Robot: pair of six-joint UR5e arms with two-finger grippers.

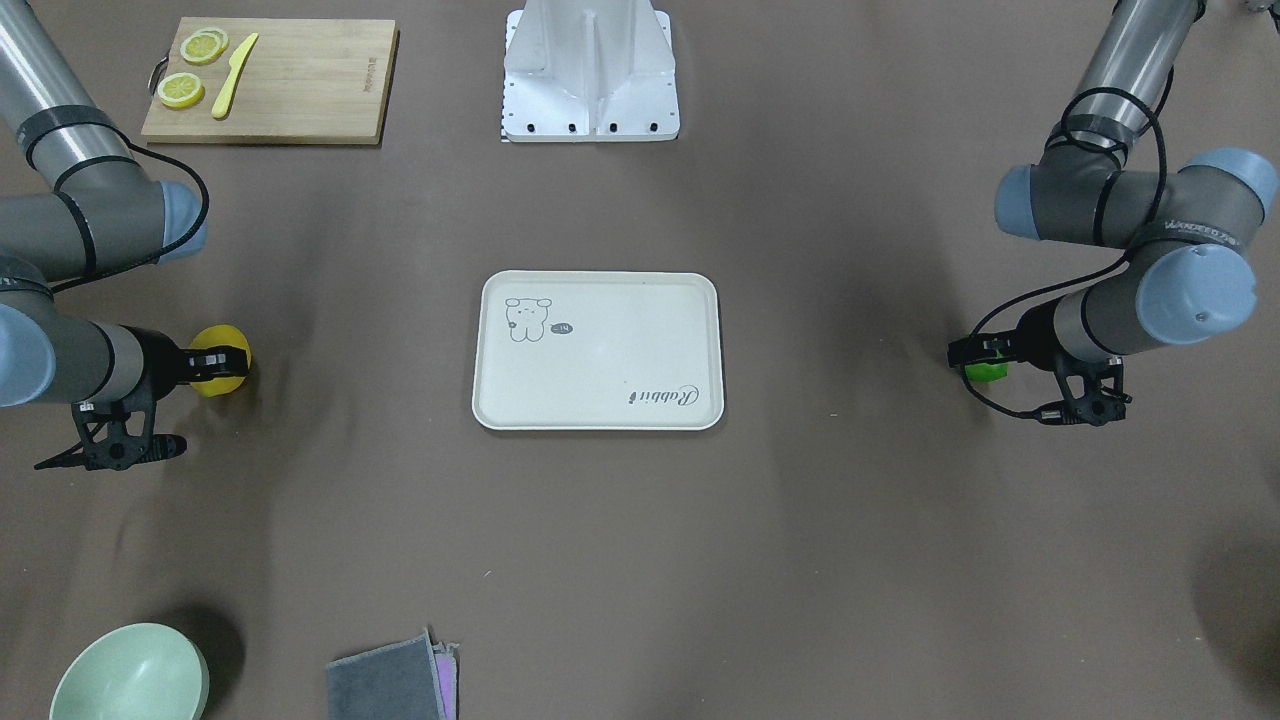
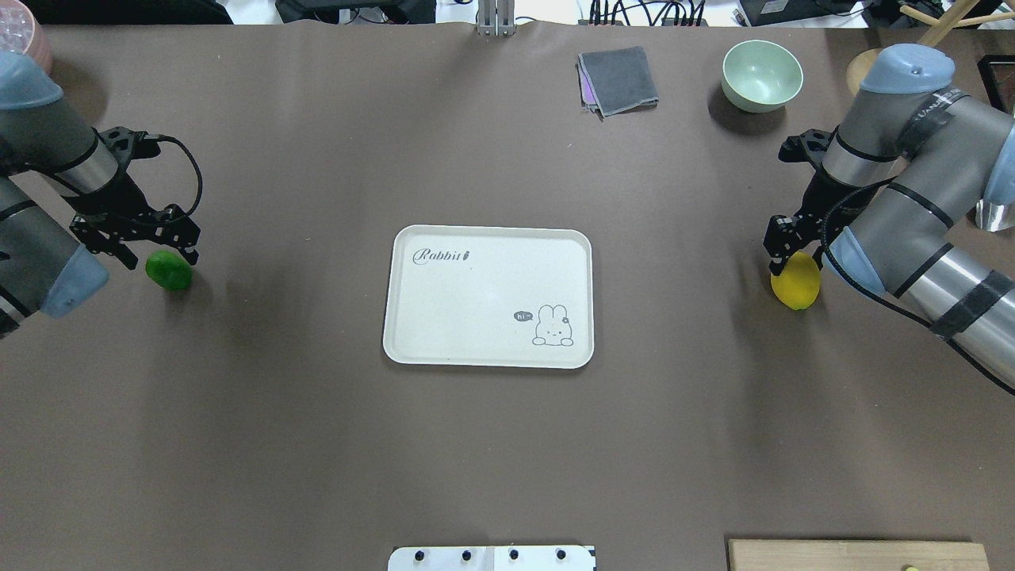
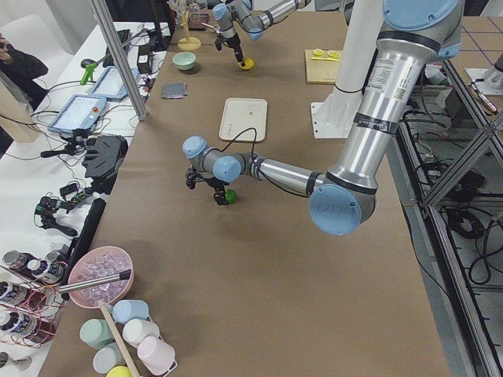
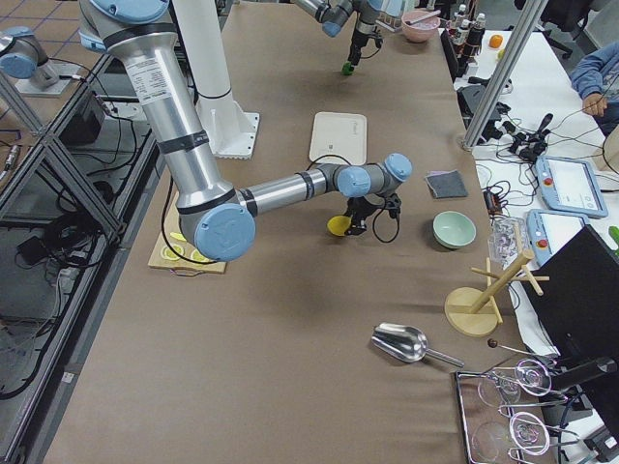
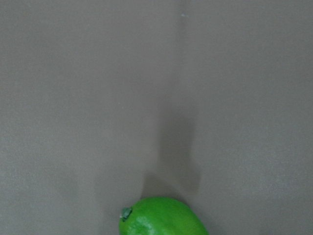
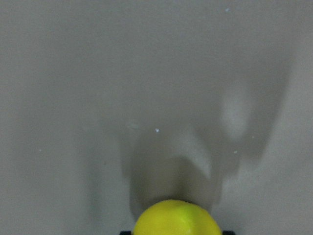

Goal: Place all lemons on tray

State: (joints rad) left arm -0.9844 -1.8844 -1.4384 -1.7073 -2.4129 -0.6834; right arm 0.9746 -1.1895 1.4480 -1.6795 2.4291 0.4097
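The cream-white tray [image 2: 476,285] lies bare in the middle of the table, also in the front view [image 1: 600,400]. The green lemon [image 2: 169,270] lies on the table far to the tray's left. My left gripper [image 2: 158,254] stands over it with its jaws spread wide, and no finger shows in the left wrist view [image 5: 164,218]. The yellow lemon [image 2: 795,281] is far to the tray's right. My right gripper [image 2: 793,252] is down on it, with dark finger edges at both sides of the lemon in the right wrist view [image 6: 177,220].
A wooden cutting board [image 1: 300,90] with lemon slices [image 1: 181,90] and a yellow knife [image 1: 234,75] sits near the robot's right side. A green bowl [image 2: 762,74] and a folded grey cloth [image 2: 618,79] lie at the far edge. The white mount [image 1: 592,75] stands in front of the tray.
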